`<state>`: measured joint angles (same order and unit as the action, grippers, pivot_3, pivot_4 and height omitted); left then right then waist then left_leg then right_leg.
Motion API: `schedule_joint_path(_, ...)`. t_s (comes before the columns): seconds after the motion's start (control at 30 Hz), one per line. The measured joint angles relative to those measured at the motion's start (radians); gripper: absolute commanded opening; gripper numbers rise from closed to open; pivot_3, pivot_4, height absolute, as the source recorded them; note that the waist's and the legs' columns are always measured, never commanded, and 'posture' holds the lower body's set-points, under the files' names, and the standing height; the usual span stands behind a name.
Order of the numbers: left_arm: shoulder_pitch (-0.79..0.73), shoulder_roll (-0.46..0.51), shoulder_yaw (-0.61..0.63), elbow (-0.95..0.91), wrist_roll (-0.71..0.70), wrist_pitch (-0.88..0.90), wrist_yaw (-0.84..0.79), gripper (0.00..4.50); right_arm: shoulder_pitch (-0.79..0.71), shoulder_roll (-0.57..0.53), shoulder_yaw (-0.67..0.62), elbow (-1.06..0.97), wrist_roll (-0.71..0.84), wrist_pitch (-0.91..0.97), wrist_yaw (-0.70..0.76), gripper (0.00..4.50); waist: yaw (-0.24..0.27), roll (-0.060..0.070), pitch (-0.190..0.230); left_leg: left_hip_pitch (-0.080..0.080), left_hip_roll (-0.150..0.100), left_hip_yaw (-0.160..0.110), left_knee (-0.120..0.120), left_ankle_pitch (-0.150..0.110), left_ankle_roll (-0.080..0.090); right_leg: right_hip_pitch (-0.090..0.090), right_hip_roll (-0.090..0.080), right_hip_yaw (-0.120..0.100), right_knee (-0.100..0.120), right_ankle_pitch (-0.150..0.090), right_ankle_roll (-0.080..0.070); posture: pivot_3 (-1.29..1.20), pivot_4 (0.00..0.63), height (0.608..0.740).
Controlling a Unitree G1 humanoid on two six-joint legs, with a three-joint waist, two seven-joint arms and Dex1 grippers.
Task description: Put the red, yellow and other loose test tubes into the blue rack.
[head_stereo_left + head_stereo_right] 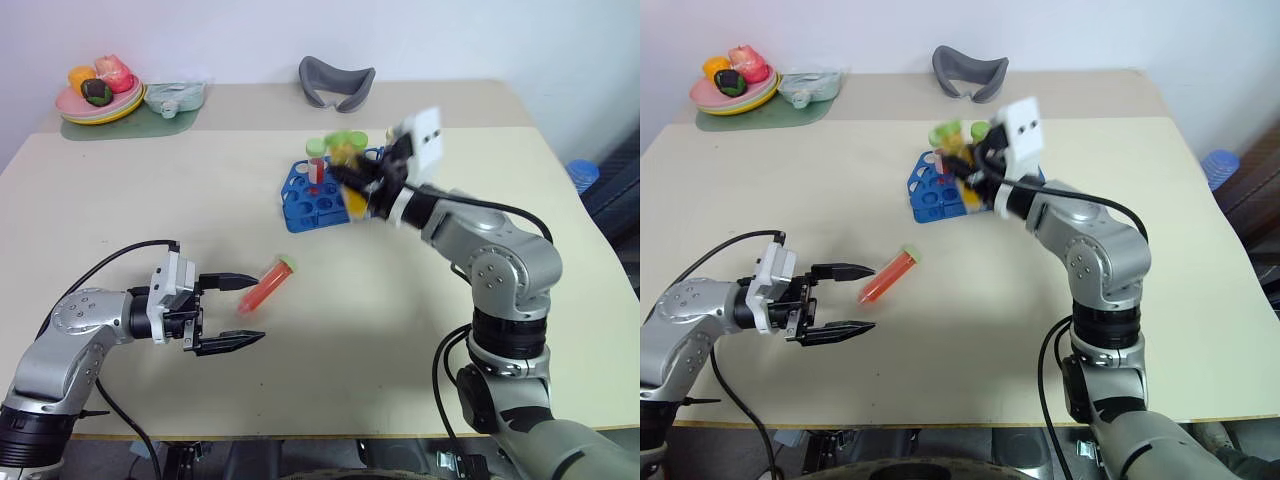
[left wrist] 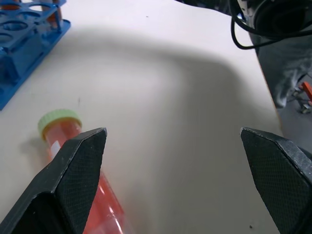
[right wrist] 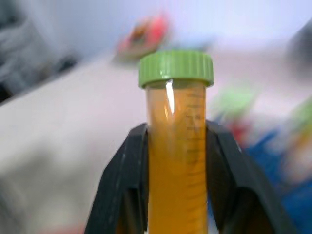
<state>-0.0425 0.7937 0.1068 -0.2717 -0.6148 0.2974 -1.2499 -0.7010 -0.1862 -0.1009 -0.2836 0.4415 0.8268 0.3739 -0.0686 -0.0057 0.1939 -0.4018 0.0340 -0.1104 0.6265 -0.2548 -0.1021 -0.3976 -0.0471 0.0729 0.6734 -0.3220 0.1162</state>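
Observation:
A red test tube (image 1: 266, 284) with a light-green cap lies on the table, its cap toward the blue rack (image 1: 303, 208). My left gripper (image 1: 250, 310) is level and open just left of it, one finger (image 2: 73, 180) beside the tube and nothing between the fingers. Above the right end of the rack my right gripper (image 1: 352, 176) is shut on the yellow test tube (image 3: 178, 146). The tube's green cap (image 3: 176, 68) sticks out past the fingertips.
A green-capped tube (image 1: 316, 163) stands in the rack. A grey curved object (image 1: 336, 82) lies at the far edge. A plate of toy food (image 1: 98, 96) and a clear bag (image 1: 175, 97) sit on a green mat at the far left corner.

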Motion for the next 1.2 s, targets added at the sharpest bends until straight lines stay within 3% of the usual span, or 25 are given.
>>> schedule_joint_path(0.17, -0.008, -0.024, 0.001, -0.01, -0.005, 0.009, 0.057, 4.5, -0.002, 0.054, -0.03, 0.262, -0.085, -0.413, 0.0, 1.14, -0.005, 0.0, 0.0, 0.0, 0.0, 0.0, 0.0, 0.0, 0.0, -0.001, 0.0, 0.0, 0.001, 0.0, 0.0, 0.0, 0.15, 0.74)
schedule_joint_path(0.53, -0.001, -0.08, 0.006, -0.06, -0.01, 0.047, 0.154, 4.5, -0.061, 0.172, -0.092, 0.724, -0.079, -0.979, 0.095, 1.14, -0.005, 0.001, 0.0, 0.002, 0.0, 0.0, 0.0, 0.0, -0.001, -0.001, 0.0, 0.001, 0.004, 0.0, 0.0, 0.0, 0.15, 0.74)
schedule_joint_path(0.87, 0.051, -0.079, 0.041, -0.064, -0.018, 0.046, 0.161, 4.5, -0.07, 0.247, -0.115, 0.925, -0.025, -1.164, 0.19, 1.14, -0.006, 0.001, 0.001, 0.003, 0.0, 0.001, 0.0, 0.001, -0.001, 0.0, 0.0, 0.001, 0.006, 0.0, 0.0, 0.0, 0.15, 0.74)
schedule_joint_path(1.2, 0.073, -0.084, 0.058, -0.064, -0.026, 0.031, 0.157, 4.5, -0.121, 0.236, -0.161, 1.202, -0.035, -1.369, 0.229, 1.14, -0.009, 0.001, 0.001, 0.006, 0.0, 0.002, 0.0, 0.001, -0.002, 0.001, 0.0, 0.002, 0.007, 0.0, 0.0, 0.0, 0.15, 0.74)
